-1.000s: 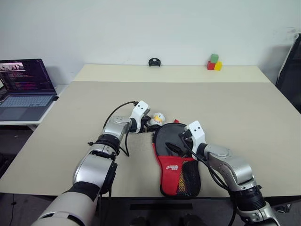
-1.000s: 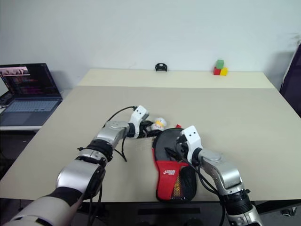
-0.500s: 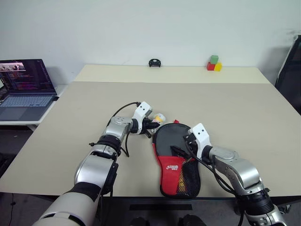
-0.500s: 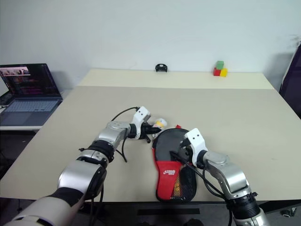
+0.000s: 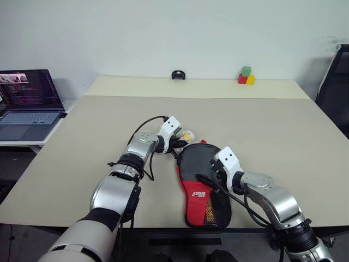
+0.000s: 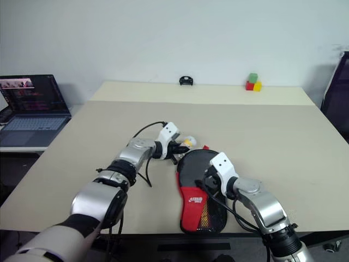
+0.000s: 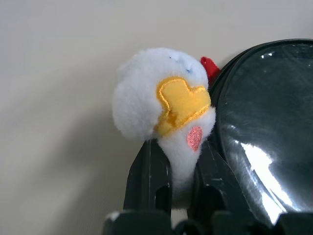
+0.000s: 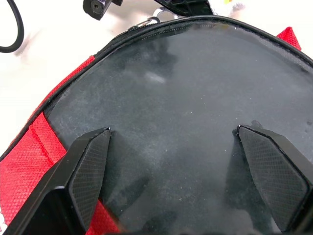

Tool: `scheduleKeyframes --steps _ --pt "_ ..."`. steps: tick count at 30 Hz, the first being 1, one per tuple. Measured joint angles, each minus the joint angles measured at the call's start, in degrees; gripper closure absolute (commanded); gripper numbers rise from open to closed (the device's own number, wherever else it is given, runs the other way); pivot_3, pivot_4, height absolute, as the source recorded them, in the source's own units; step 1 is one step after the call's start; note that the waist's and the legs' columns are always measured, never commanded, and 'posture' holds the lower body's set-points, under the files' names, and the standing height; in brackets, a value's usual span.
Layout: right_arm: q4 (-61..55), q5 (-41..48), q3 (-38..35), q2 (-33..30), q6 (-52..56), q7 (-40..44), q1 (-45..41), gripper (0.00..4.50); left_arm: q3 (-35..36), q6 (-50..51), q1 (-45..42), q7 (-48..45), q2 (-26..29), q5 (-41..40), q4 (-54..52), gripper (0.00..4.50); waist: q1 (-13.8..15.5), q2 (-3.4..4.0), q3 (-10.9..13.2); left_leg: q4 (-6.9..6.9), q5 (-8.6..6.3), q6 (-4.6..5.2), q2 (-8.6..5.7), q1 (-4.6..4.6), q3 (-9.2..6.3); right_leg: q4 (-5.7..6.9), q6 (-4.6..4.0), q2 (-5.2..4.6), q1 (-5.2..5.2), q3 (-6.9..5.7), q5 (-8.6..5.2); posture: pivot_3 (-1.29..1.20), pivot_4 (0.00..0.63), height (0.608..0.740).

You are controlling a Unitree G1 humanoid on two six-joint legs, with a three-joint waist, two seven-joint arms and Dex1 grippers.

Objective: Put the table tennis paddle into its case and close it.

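**Zipper charm pinched, case nearly shut**

The case (image 5: 203, 183) lies flat near the table's (image 5: 272, 125) front edge — soft fabric, likely light. Left gripper (image 7: 182, 161) squeezes the plush duck (image 7: 164, 105), probably the best hold; right gripper (image 8: 176, 142) spreads wide above the case.

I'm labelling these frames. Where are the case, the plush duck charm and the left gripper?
case (image 5: 197, 166): left eye view, black top.
plush duck charm (image 7: 164, 105): left wrist view, orange bill.
left gripper (image 7: 181, 169): left wrist view, between fingertips.

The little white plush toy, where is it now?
The plush toy is pinched in the left gripper, against the top left edge of the case, mid-table.
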Motion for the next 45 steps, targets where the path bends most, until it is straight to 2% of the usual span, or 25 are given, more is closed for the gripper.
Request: scheduleKeyframes --steps 4,8,11,17,30,45 --pt "0.4 0.1 -0.5 1.0 0.1 -0.3 0.5 0.00 -0.8 -1.0 -1.7 1.9 -1.2 2.3 2.7 4.42 0.0 -0.03 -0.2 0.21 -0.01 0.02 0.00 0.12 -0.03 0.19 0.01 0.02 0.18 -0.02 0.00 0.00 0.150 0.740" --pt "0.4 0.7 -2.1 2.4 1.3 -0.5 1.7 0.00 -1.2 -1.8 -2.9 5.7 -2.7 4.5 5.1 4.42 0.1 -0.03 -0.2 0.16 -0.06 0.08 0.02 0.94 -0.22 -0.10 0.03 0.04 1.15 -0.24 -0.02 0.00 0.150 0.740" --pt "0.3 0.7 -2.2 2.5 1.4 -0.8 2.0 0.00 -1.2 -2.1 -4.1 9.3 -4.1 5.9 6.5 4.42 0.1 -0.04 -0.2 0.16 -0.07 0.09 0.01 1.11 -0.32 -0.27 0.11 0.11 1.43 -0.36 0.02 0.00 0.150 0.740" --pt "-2.1 0.7 -2.2 2.4 2.5 -1.4 3.7 0.00 -1.0 -2.5 -7.5 17.5 -6.1 8.2 8.0 4.42 0.1 -0.09 -0.2 0.16 -0.07 0.09 0.02 1.09 -0.39 -0.31 0.12 0.09 1.46 -0.38 0.03 0.00 0.150 0.740" --pt "-9.1 1.0 -2.2 3.8 6.2 -4.6 8.5 0.00 -1.3 -4.8 -9.2 28.2 -11.3 12.7 9.4 4.42 0.3 -0.09 -0.4 0.13 -0.09 0.09 0.01 1.06 -0.44 -0.39 0.14 0.02 1.49 -0.46 0.02 0.00 0.150 0.740" --pt "-14.9 1.1 -2.0 7.7 7.8 -9.3 13.8 0.00 -2.5 -5.0 -12.8 30.4 -18.9 17.8 10.2 4.42 0.3 -0.08 -0.4 -0.17 -0.08 0.08 -0.03 1.08 -0.46 -0.53 0.47 0.00 1.50 -0.56 -0.18 0.00 0.150 0.740"
